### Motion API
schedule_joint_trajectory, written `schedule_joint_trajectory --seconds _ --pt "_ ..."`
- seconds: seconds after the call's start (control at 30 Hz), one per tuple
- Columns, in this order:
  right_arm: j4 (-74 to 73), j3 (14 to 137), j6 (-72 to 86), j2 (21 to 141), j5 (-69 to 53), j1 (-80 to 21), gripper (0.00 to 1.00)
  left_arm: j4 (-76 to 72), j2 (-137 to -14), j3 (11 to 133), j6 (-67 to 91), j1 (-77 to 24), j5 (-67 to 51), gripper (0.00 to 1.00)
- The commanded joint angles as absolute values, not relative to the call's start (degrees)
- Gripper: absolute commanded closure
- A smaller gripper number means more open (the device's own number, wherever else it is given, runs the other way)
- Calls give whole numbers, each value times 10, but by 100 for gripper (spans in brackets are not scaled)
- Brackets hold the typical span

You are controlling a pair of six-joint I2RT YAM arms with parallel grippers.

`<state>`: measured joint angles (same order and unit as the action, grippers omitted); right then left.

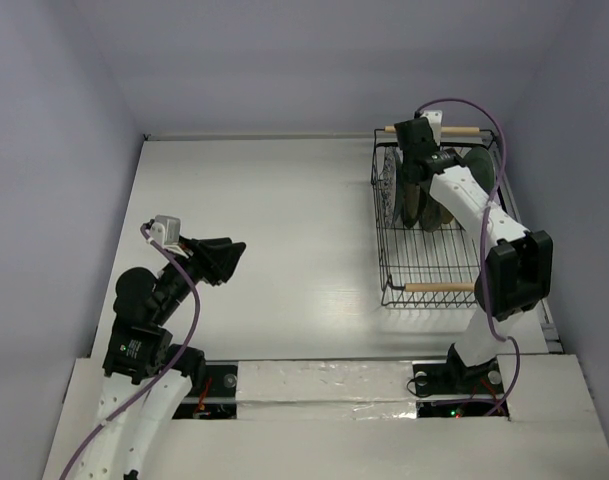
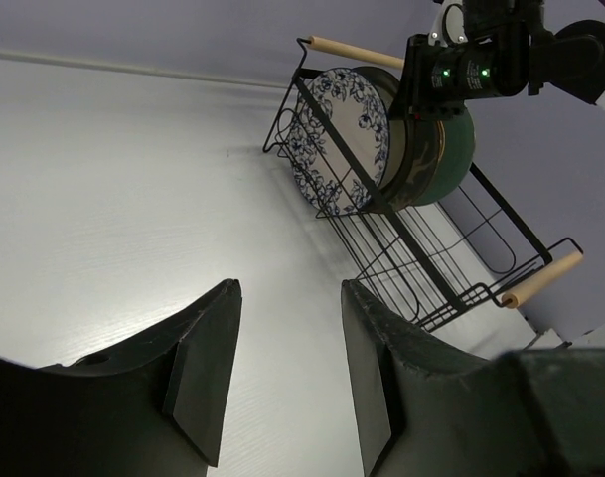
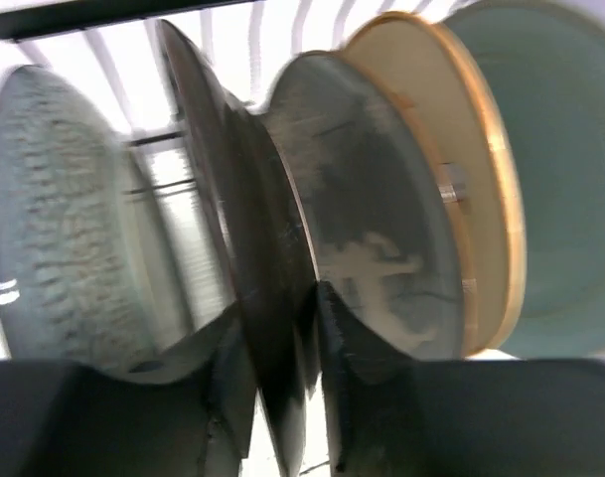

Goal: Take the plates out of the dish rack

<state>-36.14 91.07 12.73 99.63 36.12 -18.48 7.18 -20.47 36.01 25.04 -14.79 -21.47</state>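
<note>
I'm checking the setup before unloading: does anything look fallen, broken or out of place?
Nothing stands out. The plates stand on edge at the far end of the dish rack, none fallen or broken. The right gripper has its jaws astride the rim of a dark plate; the left gripper hangs open over the table.

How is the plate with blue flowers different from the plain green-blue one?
The flowered plate is white with blue flowers; the teal plate is plain. The flowered plate is at the row's left end, the teal plate at its right end. Both stand on edge in the dish rack.
</note>
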Motion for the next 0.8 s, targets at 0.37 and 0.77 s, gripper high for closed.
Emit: schedule_joint_trajectory --seconds 0.37,0.77 --pt "-409 1013 86 1014 492 -234 100 59 -186 363 248 -155 -201 55" --pt "-456 1101 54 937 582 -266 100 60 -183 362 248 -155 -199 54"
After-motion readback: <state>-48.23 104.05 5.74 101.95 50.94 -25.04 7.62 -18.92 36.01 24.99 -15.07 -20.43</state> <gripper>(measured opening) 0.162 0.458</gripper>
